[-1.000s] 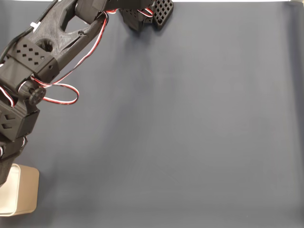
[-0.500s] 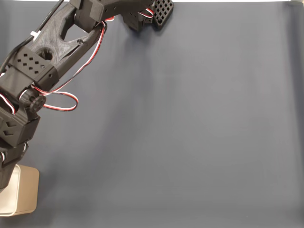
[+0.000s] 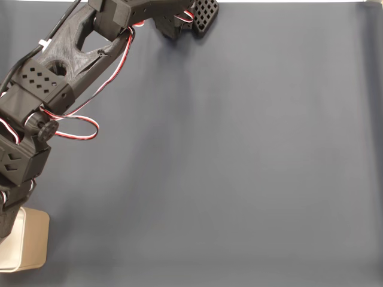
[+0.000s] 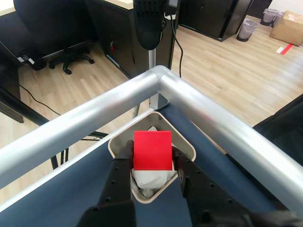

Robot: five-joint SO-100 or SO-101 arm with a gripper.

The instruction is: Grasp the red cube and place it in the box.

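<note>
In the wrist view the red cube [image 4: 152, 150] is pinched between my gripper's [image 4: 151, 160] two black fingers [image 4: 124, 158], which are shut on its sides. It hangs directly above the box [image 4: 188, 147], a beige container with rounded corners and white paper inside, sitting in the table's corner. In the fixed view the box [image 3: 31, 244] shows at the bottom left edge. My black arm [image 3: 24, 158] reaches down over its left part and hides the cube there.
A dark blue mat [image 3: 239, 167] covers the table in the fixed view. Silver frame rails [image 4: 208, 118] meet in a corner just behind the box in the wrist view. Beyond them are wooden floor, a black post [image 4: 150, 21] and office furniture.
The arm's upper links shifted slightly down in the fixed view a second ago, then held still. The cube stays gripped over the box.
</note>
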